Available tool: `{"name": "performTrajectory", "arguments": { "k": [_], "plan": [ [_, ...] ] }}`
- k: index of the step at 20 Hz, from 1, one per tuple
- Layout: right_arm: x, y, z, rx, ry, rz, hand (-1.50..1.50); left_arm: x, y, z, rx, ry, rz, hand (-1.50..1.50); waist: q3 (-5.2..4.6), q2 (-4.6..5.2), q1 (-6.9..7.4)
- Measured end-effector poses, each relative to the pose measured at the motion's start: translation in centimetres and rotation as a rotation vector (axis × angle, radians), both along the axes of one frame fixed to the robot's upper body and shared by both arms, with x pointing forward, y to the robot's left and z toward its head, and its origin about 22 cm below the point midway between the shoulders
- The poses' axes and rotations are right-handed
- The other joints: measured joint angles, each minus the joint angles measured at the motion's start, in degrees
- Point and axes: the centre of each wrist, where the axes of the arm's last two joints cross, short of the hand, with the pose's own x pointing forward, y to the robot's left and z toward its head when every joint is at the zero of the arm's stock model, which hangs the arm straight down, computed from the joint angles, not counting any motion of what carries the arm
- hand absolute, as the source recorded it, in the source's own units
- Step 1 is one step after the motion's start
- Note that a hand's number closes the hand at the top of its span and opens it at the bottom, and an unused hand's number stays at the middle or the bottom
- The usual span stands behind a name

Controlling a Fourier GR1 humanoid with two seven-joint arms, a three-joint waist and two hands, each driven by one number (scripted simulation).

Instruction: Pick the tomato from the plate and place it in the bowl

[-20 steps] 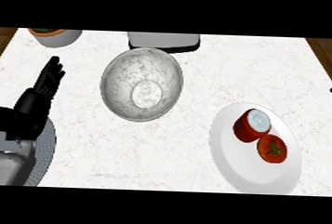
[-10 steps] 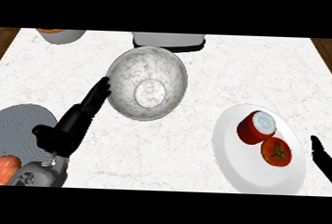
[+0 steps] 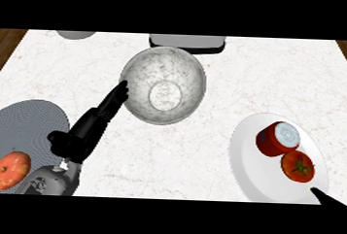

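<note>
The robot's left hand (image 3: 86, 130) lies over the white marble counter (image 3: 48, 71) toward its left side, its black fingers stretched out straight and held together, holding nothing; the fingertips reach up to the left rim of the speckled grey round bowl (image 3: 164, 84), touching it or nearly so, which cannot be told. That bowl sits near the counter's far edge, about midway across. The small red tomato with a green stalk (image 3: 298, 167) lies on the white round plate (image 3: 248, 160) at the counter's near right corner, just beside a dark red can with a pale lid that lies farther back on the same plate. Of the right hand only a black tip (image 3: 327, 197) shows at the lower right, over the plate's near edge, and whether it is spread or curled cannot be told. At the left edge a grey ribbed round mat (image 3: 25, 128) carries an orange-red fruit (image 3: 10, 169).
</note>
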Motion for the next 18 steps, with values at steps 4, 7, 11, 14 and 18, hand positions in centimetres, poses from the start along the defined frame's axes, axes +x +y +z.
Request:
{"name": "performTrajectory", "arguments": {
  "k": [4,7,11,14,18],
  "plan": [
    [-0.6,1.0,1.4,0.099,0.257,0.035,-1.5,0.0,-0.2,-0.1,0.008,0.005,-0.011,0.0,-0.04,-0.04,0.57],
    [0.2,2.4,3.9,0.164,0.388,0.046,-1.5,-0.1,-0.2,-0.3,0.008,0.004,-0.018,0.0,0.0,-0.12,0.97],
    [2.2,4.7,7.7,0.223,0.494,0.068,-1.5,-0.2,-0.5,-0.3,0.005,0.011,-0.03,0.0,0.17,-0.31,1.32],
    [3.4,6.1,9.8,0.234,0.516,0.111,-1.5,0.0,-0.8,-0.1,-0.003,0.015,-0.029,0.0,0.31,-0.42,1.14],
    [4.7,7.4,10.8,0.238,0.53,0.14,-1.5,-0.2,-0.2,-0.4,-0.007,0.019,-0.023,0.0,0.39,-0.51,0.93]
  ]
}}
